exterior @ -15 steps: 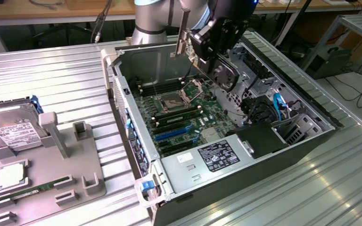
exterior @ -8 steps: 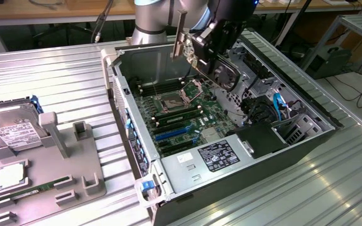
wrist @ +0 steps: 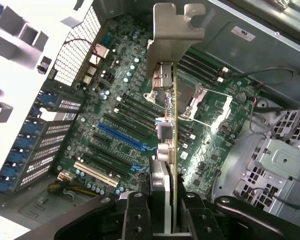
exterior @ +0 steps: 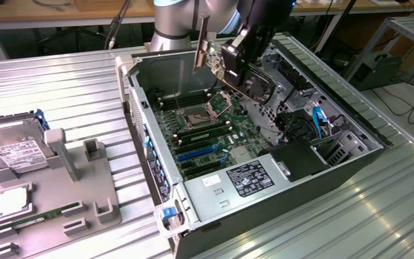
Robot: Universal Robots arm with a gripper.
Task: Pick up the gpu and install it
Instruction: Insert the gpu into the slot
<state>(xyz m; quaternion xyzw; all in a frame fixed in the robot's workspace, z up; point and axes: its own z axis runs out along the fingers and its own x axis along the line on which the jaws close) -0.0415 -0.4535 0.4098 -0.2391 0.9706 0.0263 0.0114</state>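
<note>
The gripper [exterior: 237, 56] is up over the open computer case [exterior: 351, 116], and its claw is clamped on the gpu [exterior: 254, 85]. In the wrist view a black finger [wrist: 135, 215] presses on each side of the card's edge. The gpu hangs tilted in the air above the motherboard [exterior: 207, 129], clear of every slot, with its round black fan facing the exterior view's camera. Its silver end bracket [exterior: 202, 43] sticks up on the exterior view's left of the gripper.

From the wrist the card is edge-on. Beneath it the board's long blue expansion slot [wrist: 122, 137] lies off to one side and the CPU socket [wrist: 190, 102] to the other.

Now the writing. The power supply [exterior: 247, 178] carries a black-and-white label, and there is a white sticker [wrist: 242, 32] on the case wall, but both are too small to read. On the ribbed metal table [exterior: 70, 97], well apart from the case, a grey fixture [exterior: 84, 178] holds a hard drive [exterior: 13, 148]. Its white label can't be read either.
</note>
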